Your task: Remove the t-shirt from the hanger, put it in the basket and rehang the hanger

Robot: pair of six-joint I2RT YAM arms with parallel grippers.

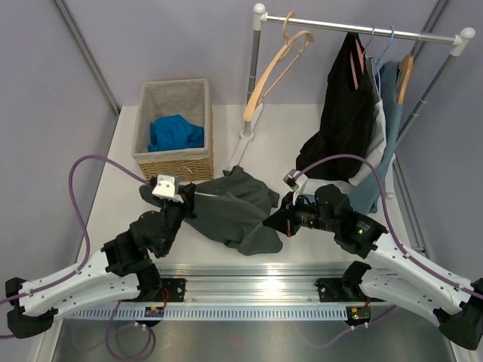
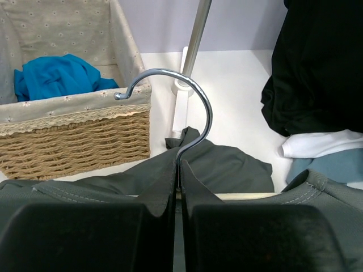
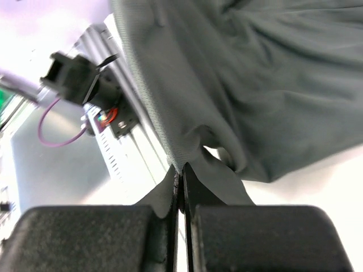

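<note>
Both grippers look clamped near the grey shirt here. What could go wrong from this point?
1. The left gripper is shut on the hanger at the hook's base, with the t-shirt collar bunched against it; the collar may bind rather than slide off.
2. The right gripper pinches only a thin fold at the shirt's edge, so a pull may slip free.

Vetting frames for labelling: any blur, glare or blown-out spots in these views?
Top external: even light, sharp, no glare on the grey t-shirt. Left wrist: hanger hook crisp with a glare streak; left gripper fingers dark and featureless. Right wrist: view tilted, upper left washed out, rail behind blurred; cloth at the right gripper is fairly sharp.
</note>
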